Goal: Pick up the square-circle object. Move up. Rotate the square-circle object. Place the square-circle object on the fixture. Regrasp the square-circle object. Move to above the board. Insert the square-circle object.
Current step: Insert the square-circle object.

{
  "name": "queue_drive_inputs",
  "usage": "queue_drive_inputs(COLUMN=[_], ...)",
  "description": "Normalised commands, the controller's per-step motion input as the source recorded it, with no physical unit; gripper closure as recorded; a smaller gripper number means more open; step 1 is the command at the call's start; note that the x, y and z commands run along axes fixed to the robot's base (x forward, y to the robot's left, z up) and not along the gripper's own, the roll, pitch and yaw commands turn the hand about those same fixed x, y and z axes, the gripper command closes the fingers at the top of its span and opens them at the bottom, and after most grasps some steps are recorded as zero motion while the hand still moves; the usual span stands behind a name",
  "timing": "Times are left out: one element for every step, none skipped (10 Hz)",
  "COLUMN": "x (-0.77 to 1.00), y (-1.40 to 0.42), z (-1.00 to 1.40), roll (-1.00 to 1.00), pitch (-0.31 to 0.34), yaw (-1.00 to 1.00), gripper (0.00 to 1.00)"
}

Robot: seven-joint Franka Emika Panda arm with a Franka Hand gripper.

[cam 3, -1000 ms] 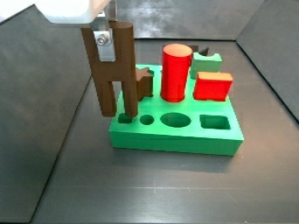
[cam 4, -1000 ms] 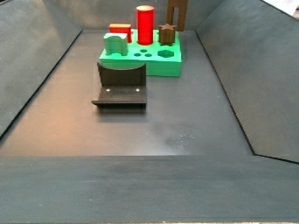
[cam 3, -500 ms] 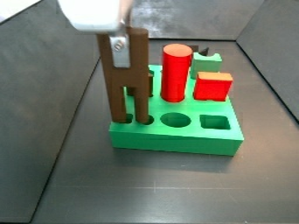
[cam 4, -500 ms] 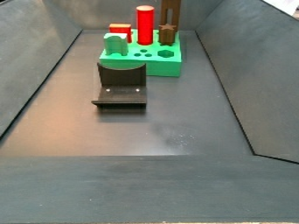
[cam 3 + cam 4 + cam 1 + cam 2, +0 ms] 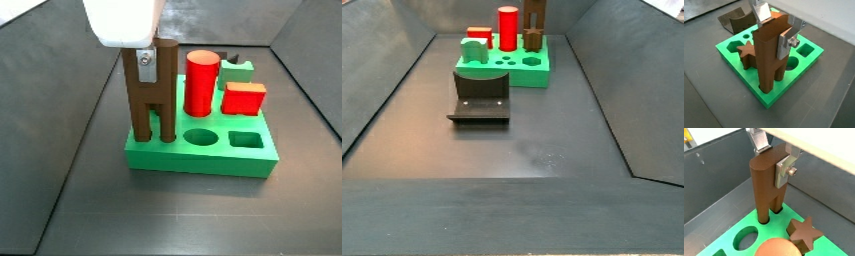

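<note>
The square-circle object [image 5: 148, 95] is a tall dark brown bar hanging upright, and my gripper [image 5: 144, 62] is shut on its upper part. In both wrist views the silver fingers [image 5: 789, 41] [image 5: 785, 168] clamp the peg's top. Its forked lower end [image 5: 764, 215] stands at a hole in the near left corner of the bright green board [image 5: 201, 162]; how deep it sits is unclear. The fixture [image 5: 480, 95], a dark L-shaped bracket, stands on the floor in front of the board, with nothing on it.
A red cylinder [image 5: 201, 85], a red cube [image 5: 243, 98] and a pale green rounded piece [image 5: 238, 70] stand on the board. The short brown star peg [image 5: 747, 53] sits in its hole right beside the held bar. Grey walls enclose the floor.
My gripper has carried the bar rightward from the board's left edge to over its corner and lowered it until the lower end meets the board's top.
</note>
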Motion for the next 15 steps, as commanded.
queue_drive_inputs(x=[0.0, 0.0, -0.11, -0.15, 0.0, 0.0, 0.0, 0.0, 0.0, 0.0, 0.0, 0.0, 0.0, 0.0, 0.0], y=[0.03, 0.03, 0.0, 0.0, 0.03, 0.03, 0.0, 0.0, 0.0, 0.0, 0.0, -0.02, 0.0, 0.0, 0.0], z=[-0.17, -0.2, -0.19, -0.19, -0.22, -0.2, -0.25, -0.35, -0.36, -0.36, -0.4, -0.43, -0.42, -0.38, -0.35], roll=[0.13, 0.14, 0.09, 0.08, 0.11, 0.11, 0.09, 0.12, 0.11, 0.12, 0.1, 0.11, 0.08, 0.06, 0.1], pitch=[0.021, 0.016, 0.0, 0.0, 0.0, 0.0, 0.0, -0.024, -0.011, 0.0, 0.0, -0.004, -0.009, 0.0, 0.0], yaw=[-0.01, 0.0, -0.17, -0.22, -0.13, -0.06, -0.05, -0.03, -0.02, -0.02, -0.03, -0.03, -0.03, -0.02, -0.02], gripper=[1.0, 1.0, 1.0, 1.0, 1.0, 1.0, 1.0, 1.0, 1.0, 1.0, 1.0, 1.0, 1.0, 1.0, 1.0])
